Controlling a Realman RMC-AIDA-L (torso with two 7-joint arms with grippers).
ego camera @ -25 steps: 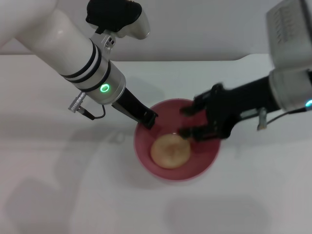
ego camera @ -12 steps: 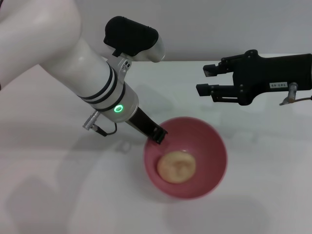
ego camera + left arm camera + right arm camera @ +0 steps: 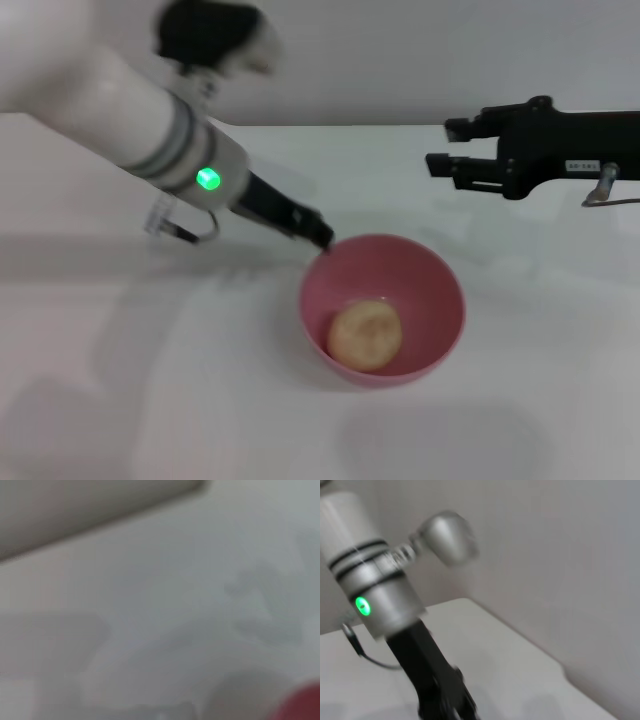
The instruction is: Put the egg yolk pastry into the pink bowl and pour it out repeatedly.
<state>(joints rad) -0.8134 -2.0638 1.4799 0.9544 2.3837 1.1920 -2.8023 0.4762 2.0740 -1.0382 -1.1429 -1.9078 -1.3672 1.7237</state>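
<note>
Right gripper [image 3: 440,146], fingers parted and empty, has pulled back to the far right, well clear of the bowl [image 3: 440,290]. Pastry [image 3: 366,335] now lies inside it. Left gripper [image 3: 322,238] is opening at the bowl's far-left rim.

left end effector [image 3: 322,238] at pink bowl [image 3: 440,300] rim, right side open
</note>
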